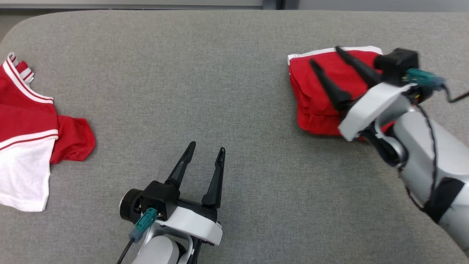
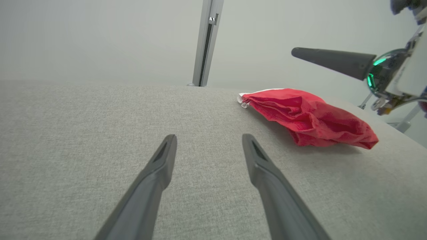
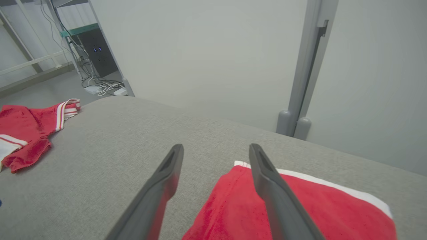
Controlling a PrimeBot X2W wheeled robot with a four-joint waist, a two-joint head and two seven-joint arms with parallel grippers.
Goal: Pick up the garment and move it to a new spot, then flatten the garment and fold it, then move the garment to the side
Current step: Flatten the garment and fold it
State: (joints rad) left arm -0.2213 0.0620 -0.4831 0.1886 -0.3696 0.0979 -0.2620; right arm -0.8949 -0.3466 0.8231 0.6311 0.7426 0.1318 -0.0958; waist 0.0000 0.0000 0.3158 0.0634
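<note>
Padded grey tabletop (image 1: 220, 73): runs out of the head view at the near edge and at both sides.

At the left edge, spread shirt (image 1: 25, 121): red with a white panel and striped trim. Slips past the left of the head view, so impossible to tell its full outline. Appears again as the spread shirt (image 3: 26, 133) in the right wrist view, likewise cut off.

By the middle of the near edge, left gripper (image 1: 206, 148): hangs over the bare covering, jaws wide, with nothing between them. Looks the same in its own wrist view, left gripper (image 2: 208, 137). Forearm cut off by the bottom of the head view.

Toward the far right corner, folded garment (image 1: 311, 106): lies as a red bundle with a white strip along its far edge, its near right part hidden behind the right arm. Looks rumpled as the folded garment (image 2: 310, 116) in the left wrist view. Lower part of the folded garment (image 3: 233, 206) cut off in the right wrist view.

Above that bundle, right gripper (image 1: 325, 55): blurred in the head view, jaws spread wide, gripping nothing. Same for the right gripper (image 3: 216, 146) in its own wrist view. Holds one of its fingers (image 2: 330, 60) clear above the cloth.

Count: two garments, two grippers, four fingers in the head view.
</note>
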